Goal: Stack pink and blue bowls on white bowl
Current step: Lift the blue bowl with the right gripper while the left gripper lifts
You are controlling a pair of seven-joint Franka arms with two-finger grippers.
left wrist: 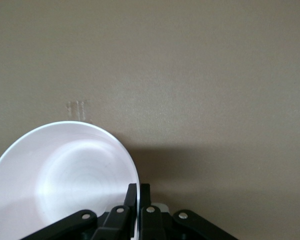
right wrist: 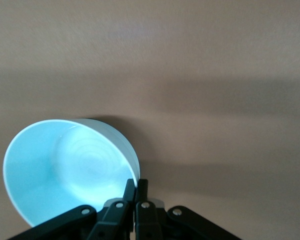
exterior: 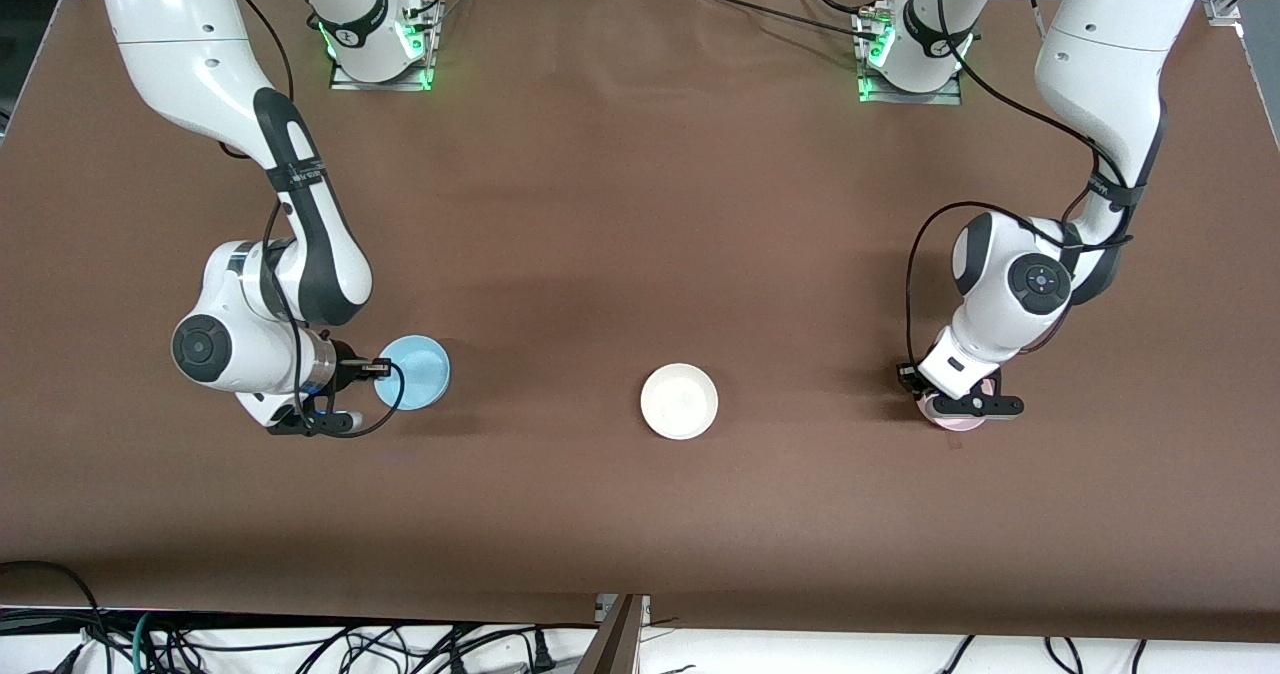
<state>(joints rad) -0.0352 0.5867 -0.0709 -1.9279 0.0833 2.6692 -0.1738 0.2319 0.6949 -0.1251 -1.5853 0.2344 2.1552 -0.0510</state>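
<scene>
A table covered in plain brown material was seen, with three small bowls set on it in a loose row. The white bowl was placed near the middle. The blue bowl was set toward the right arm's end, and the pink bowl, largely hidden in the front view, toward the left arm's end; each was well apart from the white bowl. The blue bowl was placed a little farther from the front camera than the other two. The two arm bases were mounted on the table along its edge farthest from the front camera.
</scene>
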